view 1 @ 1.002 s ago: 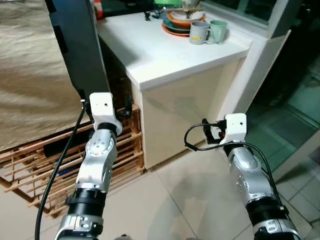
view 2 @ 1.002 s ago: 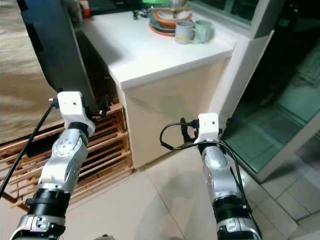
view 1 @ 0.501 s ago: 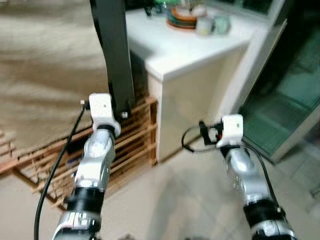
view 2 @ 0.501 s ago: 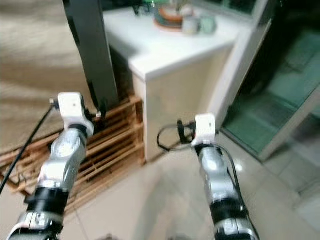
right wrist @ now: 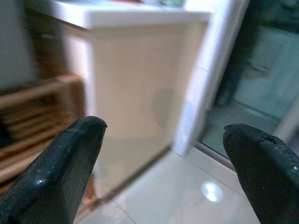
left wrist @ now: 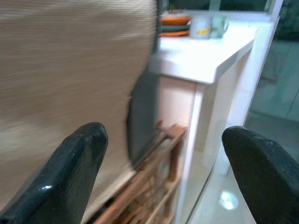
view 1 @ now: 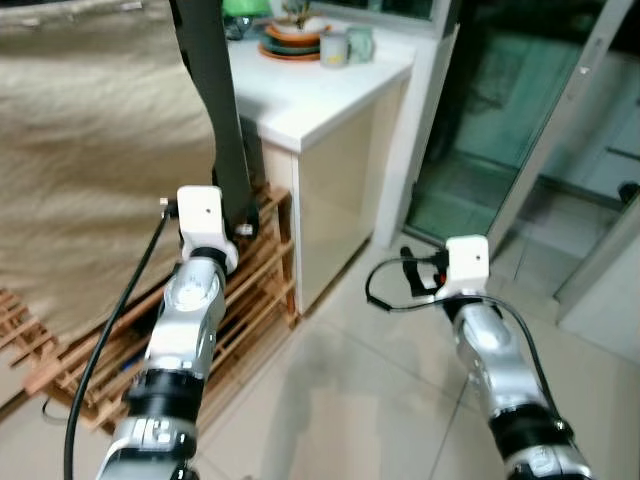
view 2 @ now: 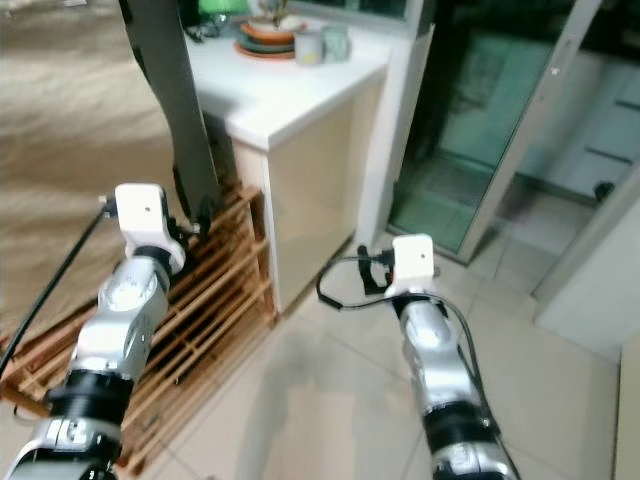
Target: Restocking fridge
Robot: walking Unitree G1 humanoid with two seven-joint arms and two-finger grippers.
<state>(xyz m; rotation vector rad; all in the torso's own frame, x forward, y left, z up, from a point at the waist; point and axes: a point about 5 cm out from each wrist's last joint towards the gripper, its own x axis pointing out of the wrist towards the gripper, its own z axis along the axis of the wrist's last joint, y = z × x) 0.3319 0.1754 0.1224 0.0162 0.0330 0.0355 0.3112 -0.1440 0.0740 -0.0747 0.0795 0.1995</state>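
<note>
Left eye view looks down on both silver arms held forward over a tiled floor (view 1: 340,400). No writing can be read anywhere. The left hand (left wrist: 163,172) has its fingers wide apart, holds nothing and points at a white bench (view 1: 320,100) and a wooden rack (view 1: 250,290) beside tan cloth (view 1: 90,150). The right hand (right wrist: 166,172) is equally spread and empty, facing the bench's cream side. Mugs (view 1: 345,45) and stacked plates (view 1: 290,45) sit on the bench's far end. A glass door (view 1: 500,110) stands to the right.

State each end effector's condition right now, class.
Left end effector: open, holding nothing.
Right end effector: open, holding nothing.
</note>
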